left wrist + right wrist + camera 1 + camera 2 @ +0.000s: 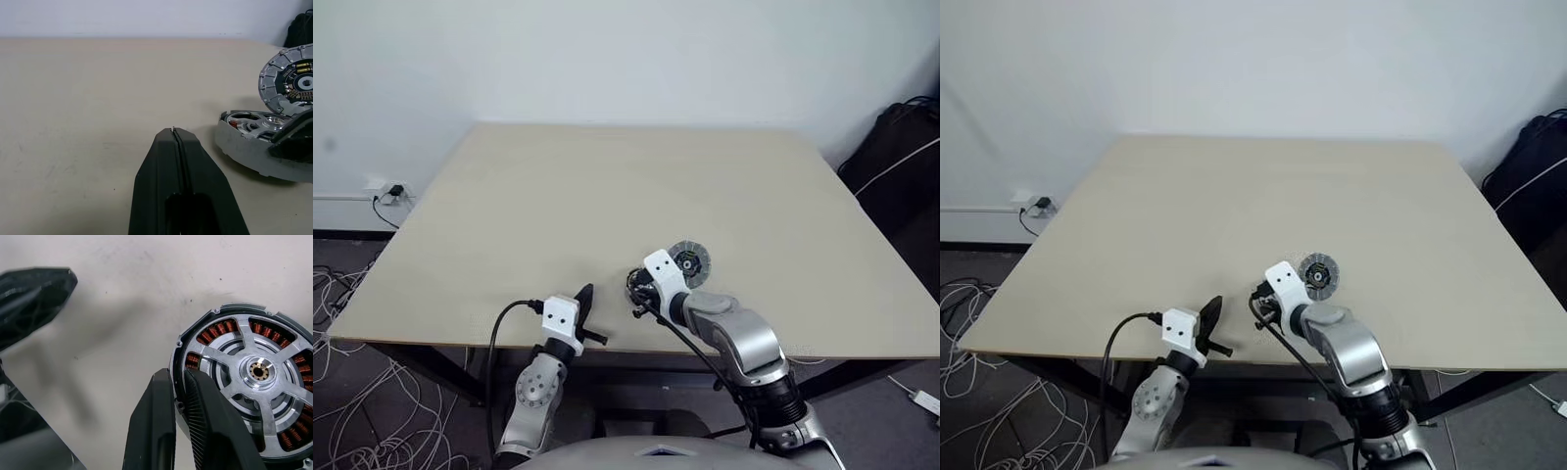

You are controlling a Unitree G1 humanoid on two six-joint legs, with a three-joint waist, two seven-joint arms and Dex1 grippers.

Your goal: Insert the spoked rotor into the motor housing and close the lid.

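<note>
While the right gripper [178, 382] pinches the rim of the motor housing [247, 382], one finger outside the wall and one inside against the copper windings, the spoked rotor [259, 371] already sits within the housing, its silvery spokes and hub facing up. The housing rests near the front edge of the table [607, 196], seemingly tilted up on the gripped side. Just behind it, the lid [689, 261] shows its ribbed, dark-centred face toward the camera, off the housing. The left gripper [177, 142] hovers nearby to the left, fingers pressed together, grasping nothing.
</note>
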